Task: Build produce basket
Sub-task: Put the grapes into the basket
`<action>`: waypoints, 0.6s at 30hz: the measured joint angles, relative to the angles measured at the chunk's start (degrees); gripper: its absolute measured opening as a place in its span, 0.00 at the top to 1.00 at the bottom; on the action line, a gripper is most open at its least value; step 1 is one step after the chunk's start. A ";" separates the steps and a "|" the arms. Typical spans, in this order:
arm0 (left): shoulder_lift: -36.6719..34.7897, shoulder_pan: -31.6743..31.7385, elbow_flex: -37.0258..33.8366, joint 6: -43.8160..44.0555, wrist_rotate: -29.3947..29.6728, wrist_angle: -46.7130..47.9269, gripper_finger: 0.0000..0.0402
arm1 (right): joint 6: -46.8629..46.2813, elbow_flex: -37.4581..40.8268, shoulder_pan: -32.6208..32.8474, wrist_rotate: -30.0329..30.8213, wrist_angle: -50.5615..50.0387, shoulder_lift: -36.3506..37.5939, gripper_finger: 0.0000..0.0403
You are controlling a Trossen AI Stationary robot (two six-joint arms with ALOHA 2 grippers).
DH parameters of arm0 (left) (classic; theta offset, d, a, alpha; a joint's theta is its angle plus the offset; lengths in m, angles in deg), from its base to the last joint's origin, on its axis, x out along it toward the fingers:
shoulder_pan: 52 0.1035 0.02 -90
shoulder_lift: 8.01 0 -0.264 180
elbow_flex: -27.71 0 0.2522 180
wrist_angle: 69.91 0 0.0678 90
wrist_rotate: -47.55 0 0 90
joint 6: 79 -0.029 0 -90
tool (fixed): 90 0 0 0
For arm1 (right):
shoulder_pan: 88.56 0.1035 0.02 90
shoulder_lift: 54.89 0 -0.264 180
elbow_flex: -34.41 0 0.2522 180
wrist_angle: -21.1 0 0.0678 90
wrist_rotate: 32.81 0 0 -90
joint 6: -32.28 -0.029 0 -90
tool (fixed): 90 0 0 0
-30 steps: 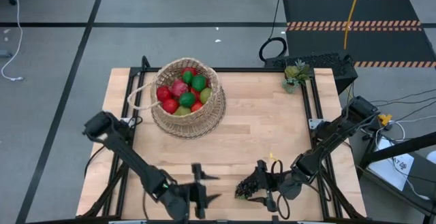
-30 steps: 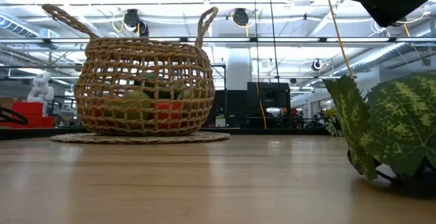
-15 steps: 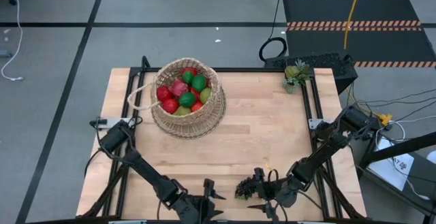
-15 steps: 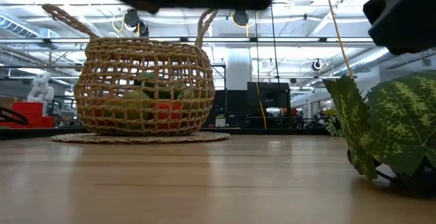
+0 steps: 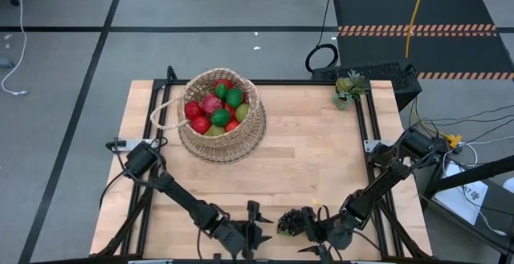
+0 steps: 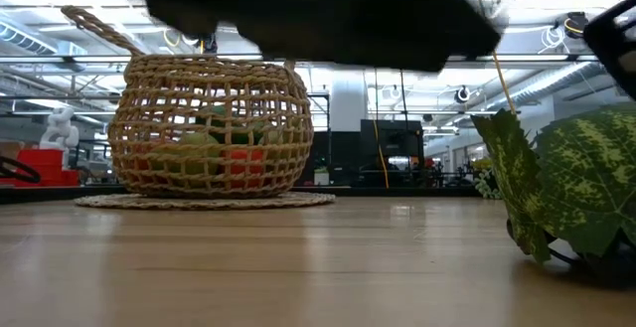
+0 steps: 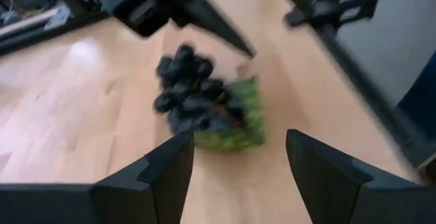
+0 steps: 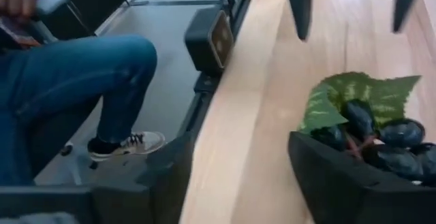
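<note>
Left gripper (image 7: pixel 235 163) — fingers apart, holding nothing, facing the grape bunch (image 7: pixel 197 101) on the table (image 5: pixel 321 160) at its near edge. Right gripper (image 5: pixel 312 230) — fingers spread, nothing clamped, just beside the grapes' other side. Basket (image 5: pixel 221 140) stands well apart at the far left, filled with red and green fruit (image 5: pixel 215 107).

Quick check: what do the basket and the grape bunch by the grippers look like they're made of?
Basket: woven wicker, light tan and matte, with an open lattice in the low view. Grape bunch: probably plastic, dark glossy berries; its green leaf looks like printed fabric or plastic.
</note>
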 joint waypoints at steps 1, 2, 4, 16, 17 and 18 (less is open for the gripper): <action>0.00 0.47 0.00 0.03 0.00 1.05 0.42 | 0.08 0.00 -0.23 0.00 -0.06 -0.19 0.44; 0.00 1.02 0.00 0.31 -0.01 2.05 0.42 | 0.08 0.00 -0.63 0.00 0.04 -0.39 0.48; 0.02 1.91 0.00 0.73 0.01 2.44 0.42 | -0.17 0.00 -1.53 -0.04 0.06 -0.89 0.55; 0.02 3.37 0.00 -0.96 -0.95 1.57 0.42 | -1.43 -0.06 -9.03 2.44 -1.19 -2.76 0.85; 0.02 3.31 0.00 -1.00 -1.00 1.56 0.42 | -1.21 -0.07 -9.85 2.68 -1.71 -2.76 0.86; 0.02 3.26 0.00 -1.00 -1.00 1.56 0.42 | -1.04 -0.04 -10.59 2.66 -2.46 -2.77 0.87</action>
